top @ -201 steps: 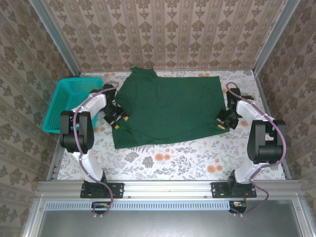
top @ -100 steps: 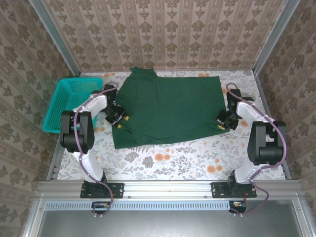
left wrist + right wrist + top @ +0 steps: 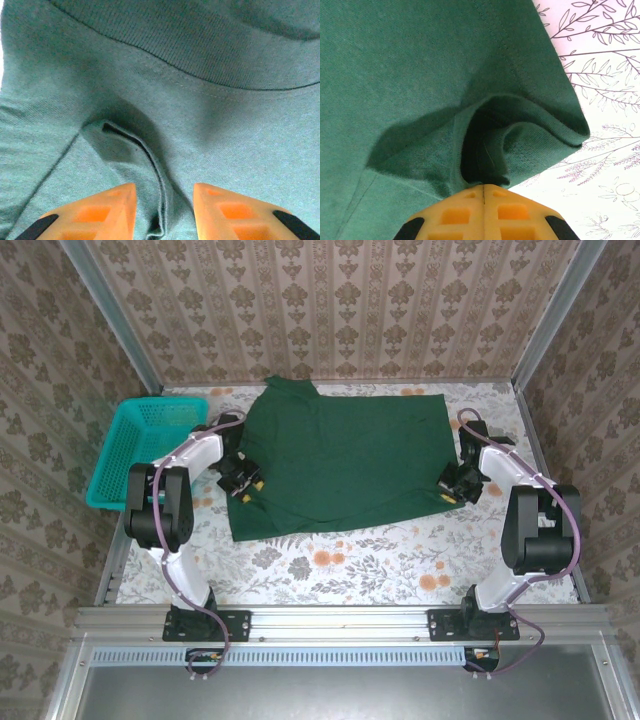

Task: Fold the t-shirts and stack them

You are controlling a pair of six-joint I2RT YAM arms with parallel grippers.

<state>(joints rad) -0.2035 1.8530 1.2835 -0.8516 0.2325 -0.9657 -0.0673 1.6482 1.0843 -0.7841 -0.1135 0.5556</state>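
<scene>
- As I stood looking down on the floral table (image 3: 330, 565), the dark green t-shirt (image 3: 340, 455) lay spread flat across its far half, with the neck end to the left and the hem to the right.
- The left pincer (image 3: 245, 483) was down on the shirt's left edge, toward the near corner.
- Seen from its wrist, the left pincer (image 3: 164, 192) had its orange fingers (image 3: 112, 207) a narrow way apart, one on each side of a raised fold of cloth and not pressed onto it.
- The ribbed neckband (image 3: 200, 55) ran across just beyond that fold.
- The right pincer (image 3: 452, 490) sat at the shirt's near right corner.
- Up close, the right pincer (image 3: 484, 192) was closed tight, nipping the hemmed edge, and the cloth puckered into a dark pocket just ahead of the tips.
- A teal basket (image 3: 140, 450) stood at the table's left side, just beyond the left arm and apart from the shirt.
</scene>
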